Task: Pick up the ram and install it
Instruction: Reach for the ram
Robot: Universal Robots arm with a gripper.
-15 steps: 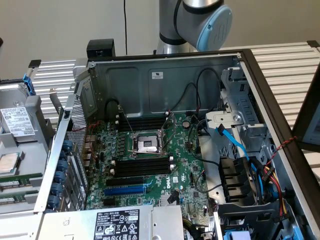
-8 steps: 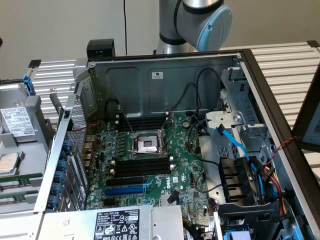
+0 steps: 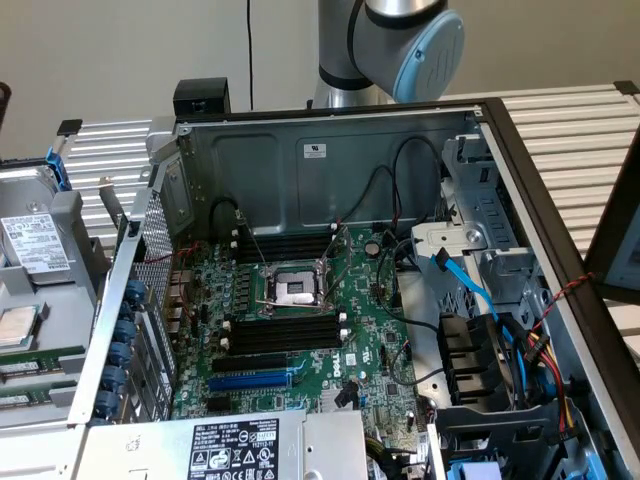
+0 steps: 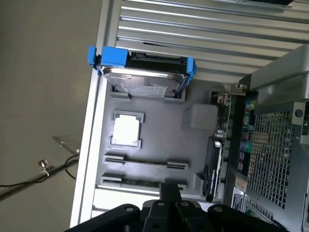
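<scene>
Ram (image 4: 137, 183): long thin green circuit-board stick, seated in grey plastic tray (image 4: 159, 140), long axis across the tray, parallel to neighbouring stick (image 4: 145, 163); surface detail indistinct; part near one end hidden behind black gripper (image 4: 170, 193), fingers closed together, empty.

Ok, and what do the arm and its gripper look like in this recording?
The arm is built of silver-grey metal tube sections, with a rounded joint closed by a pale blue cap. The gripper is matte black, made of bolted linkage pieces with round pivot pins, and narrows to a slim dark tip. No markings can be made out on it.
</scene>
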